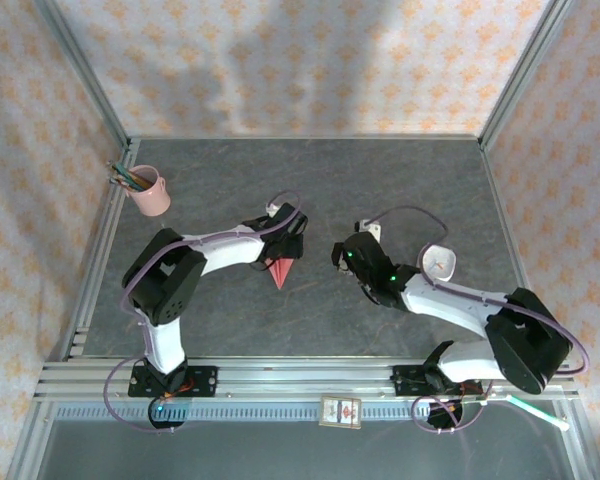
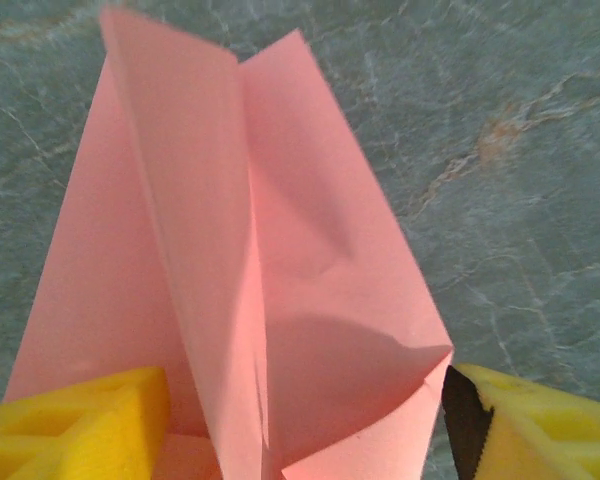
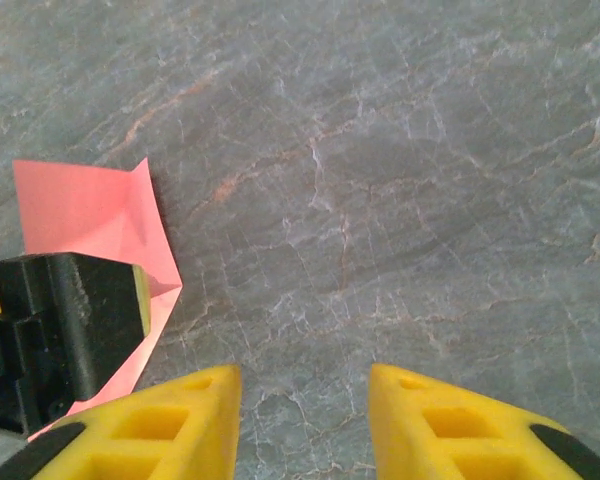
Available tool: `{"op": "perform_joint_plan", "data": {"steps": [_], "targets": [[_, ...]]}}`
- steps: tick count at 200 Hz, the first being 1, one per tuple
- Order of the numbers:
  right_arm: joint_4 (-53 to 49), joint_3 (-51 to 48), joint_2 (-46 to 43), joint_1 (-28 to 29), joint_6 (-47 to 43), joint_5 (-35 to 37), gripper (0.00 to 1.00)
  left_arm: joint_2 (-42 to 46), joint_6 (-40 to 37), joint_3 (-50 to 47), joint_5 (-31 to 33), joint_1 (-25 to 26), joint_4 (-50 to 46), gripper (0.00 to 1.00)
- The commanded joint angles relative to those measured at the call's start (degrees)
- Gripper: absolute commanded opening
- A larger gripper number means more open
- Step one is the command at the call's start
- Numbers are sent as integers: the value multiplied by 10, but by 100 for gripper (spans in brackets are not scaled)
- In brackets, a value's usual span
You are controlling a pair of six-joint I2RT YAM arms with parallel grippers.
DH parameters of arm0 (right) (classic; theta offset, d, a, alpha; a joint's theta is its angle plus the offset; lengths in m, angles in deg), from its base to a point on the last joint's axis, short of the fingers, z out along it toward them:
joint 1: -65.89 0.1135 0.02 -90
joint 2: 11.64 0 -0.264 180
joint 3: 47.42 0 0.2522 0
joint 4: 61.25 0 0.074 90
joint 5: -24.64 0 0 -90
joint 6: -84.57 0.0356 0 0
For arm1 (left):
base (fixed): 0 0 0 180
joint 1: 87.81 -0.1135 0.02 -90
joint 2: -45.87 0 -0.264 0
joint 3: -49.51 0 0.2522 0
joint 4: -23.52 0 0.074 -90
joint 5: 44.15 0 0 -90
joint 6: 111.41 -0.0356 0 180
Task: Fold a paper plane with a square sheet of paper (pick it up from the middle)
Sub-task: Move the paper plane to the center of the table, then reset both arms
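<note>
My left gripper [image 2: 305,400] is spread wide, one yellow finger [image 2: 75,430] on each side of the salmon-pink folded paper plane [image 2: 280,240], not squeezing it. My right gripper [image 3: 302,392] hangs part-open and empty above the grey marbled tabletop [image 3: 400,200], with the plane off to its left.

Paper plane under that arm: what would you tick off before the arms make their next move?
1. Left hand straddles the paper plane: ok.
2. Left hand's fingers spread wide: ok.
3. Left fingers touching the paper plane: cannot tell.
4. Right hand open, nothing between its fingers: ok.
5. Right hand apart from the paper plane, over bare table: ok.
6. Flaps lying flat: not ok, they flare up beside the centre crease.
</note>
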Motion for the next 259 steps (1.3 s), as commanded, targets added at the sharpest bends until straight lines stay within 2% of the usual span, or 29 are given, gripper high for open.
{"op": "perform_joint_plan", "data": {"steps": [1, 23, 43, 48, 52, 54, 63, 72, 108, 125, 141, 161, 176, 190, 197, 209, 220, 234, 241, 259], "targets": [[-24, 27, -16, -4, -25, 39, 40, 36, -5, 22, 25, 0, -28, 78], [-43, 49, -18, -4, -46, 61, 44, 70, -10, 21, 23, 0, -24, 80], [-69, 78, -21, -4, -73, 132, 51, 136, -21, -5, 47, -5, 4, 81], [-71, 82, -22, -5, -80, 156, 61, 156, -25, -16, 60, -8, 16, 83], [-71, 85, -23, -6, -85, 174, 80, 174, -30, -27, 70, -12, 28, 84], [-71, 85, -24, -6, -88, 183, 85, 181, -32, -33, 74, -14, 35, 85], [-66, 89, -23, -14, -104, 212, 99, 220, -43, -61, 101, -24, 64, 93], [-69, 95, -19, -29, -111, 234, 100, 257, -54, -91, 128, -38, 94, 99], [-15, 72, -8, -127, -146, 343, 100, 357, -135, -198, 288, -101, 219, 99], [76, 31, 5, -178, -201, 367, 100, 372, -194, -258, 324, -142, 311, 100], [199, -24, 22, -228, -265, 354, 100, 370, -234, -318, 321, -187, 404, 99], [332, -85, 45, -293, -291, 257, 100, 342, -269, -397, 306, -234, 549, 99], [426, -128, 63, -325, -298, 193, 100, 305, -291, -445, 246, -265, 657, 99], [501, -160, 81, -350, -306, 127, 100, 267, -280, -472, 169, -299, 732, 99], [496, -158, 82, -357, -305, 118, 100, 247, -269, -479, 146, -317, 770, 99], [523, -166, 81, -373, -299, 81, 100, 241, -252, -463, 123, -336, 745, 99], [580, -189, 91, -390, -288, 31, 100, 218, -251, -471, 89, -355, 795, 99], [642, -208, 120, -398, -283, 18, 100, 201, -253, -463, 60, -364, 791, 99], [633, -213, 114, -399, -286, 4, 100, 203, -257, -463, 45, -362, 786, 99], [733, -248, 141, -398, -295, -10, 100, 202, -259, -502, 10, -368, 852, 99]]}}
